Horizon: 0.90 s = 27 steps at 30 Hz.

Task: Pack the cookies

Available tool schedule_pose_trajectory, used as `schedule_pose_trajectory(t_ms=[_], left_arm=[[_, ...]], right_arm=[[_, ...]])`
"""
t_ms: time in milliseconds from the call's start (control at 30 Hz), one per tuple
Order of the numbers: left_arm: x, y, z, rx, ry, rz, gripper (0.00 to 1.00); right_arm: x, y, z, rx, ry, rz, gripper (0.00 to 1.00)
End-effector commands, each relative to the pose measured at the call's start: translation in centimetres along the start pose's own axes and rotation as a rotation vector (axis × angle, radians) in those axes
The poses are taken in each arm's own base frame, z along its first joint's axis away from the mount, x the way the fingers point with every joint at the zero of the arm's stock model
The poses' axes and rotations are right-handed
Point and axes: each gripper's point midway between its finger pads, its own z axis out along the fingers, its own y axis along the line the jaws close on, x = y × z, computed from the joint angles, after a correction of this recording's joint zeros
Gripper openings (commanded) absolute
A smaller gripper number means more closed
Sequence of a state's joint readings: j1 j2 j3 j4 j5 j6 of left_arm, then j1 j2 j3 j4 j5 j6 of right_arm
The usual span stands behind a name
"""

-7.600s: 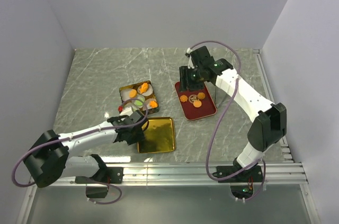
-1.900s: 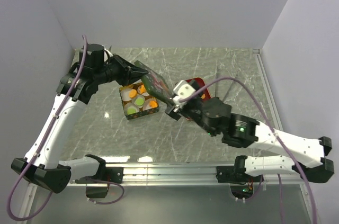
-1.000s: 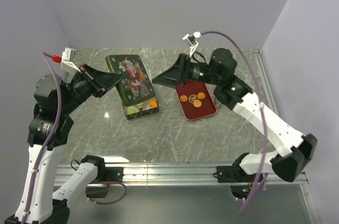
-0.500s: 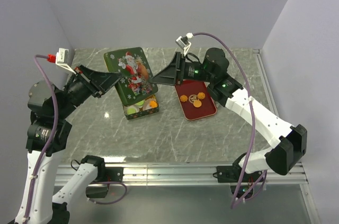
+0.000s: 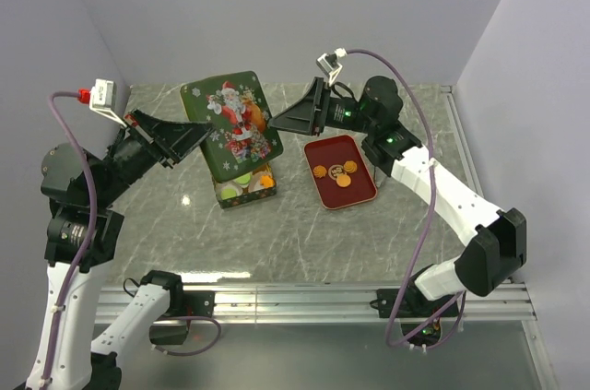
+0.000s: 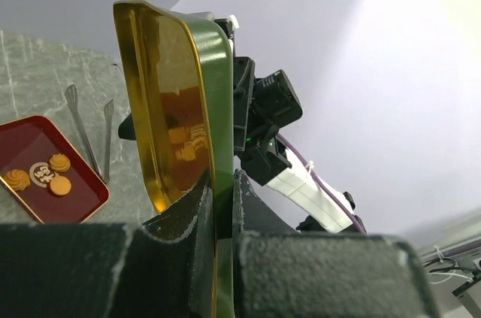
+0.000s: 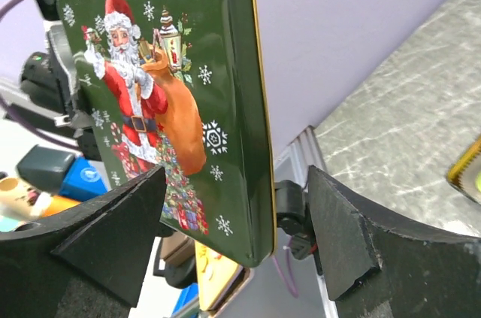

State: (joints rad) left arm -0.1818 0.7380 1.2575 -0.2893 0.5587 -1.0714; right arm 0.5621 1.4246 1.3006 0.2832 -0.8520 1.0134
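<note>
My left gripper (image 5: 195, 138) is shut on the left edge of a green Santa tin lid (image 5: 232, 123) and holds it tilted in the air above the open tin (image 5: 224, 197). The tin holds cookies in white cups; a green one (image 5: 241, 183) and an orange one (image 5: 267, 181) show below the lid. In the left wrist view my gripper (image 6: 222, 209) pinches the lid's rim (image 6: 214, 92). My right gripper (image 5: 282, 124) is open beside the lid's right edge; in its own view the lid (image 7: 173, 100) stands between the spread fingers (image 7: 113, 235). Four cookies (image 5: 335, 172) lie on the red tray (image 5: 361, 192).
Metal tongs (image 6: 89, 137) lie on the marble beside the red tray (image 6: 79, 198). Grey walls close the back and sides. A metal rail (image 5: 350, 296) runs along the near edge.
The left gripper has lifted the lid higher and further back over the tin. The right gripper has risen and stays open at the lid's right edge.
</note>
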Motion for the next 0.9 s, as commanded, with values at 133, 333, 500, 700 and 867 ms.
schedule_pose_trajectory(t_ms=[133,333,500,700,867], left_arm=[[-1.0,-2.7,0.0,0.111,-0.029,0.039,0.0],[-1.0,-2.0,0.8,0.126,-0.025,0.035,0.0],[-0.9,-1.3,1.2,0.121,-0.023,0.028,0.0],[-0.7,1.8,1.8,0.0,-0.022,0.024,0.07],[0.4,6.5,1.6,-0.178,-0.014,-0.007,0.35]], right_arm=[[0.0,2.8,-0.3,-0.144,0.003,-0.014,0.73],[0.7,4.9,-1.0,-0.312,0.025,0.022,0.61],[0.7,6.7,-1.8,-0.447,0.029,0.053,0.51],[0.4,6.8,-2.1,-0.516,0.021,0.084,0.29],[0.0,5.6,-2.1,-0.46,-0.014,0.079,0.15]])
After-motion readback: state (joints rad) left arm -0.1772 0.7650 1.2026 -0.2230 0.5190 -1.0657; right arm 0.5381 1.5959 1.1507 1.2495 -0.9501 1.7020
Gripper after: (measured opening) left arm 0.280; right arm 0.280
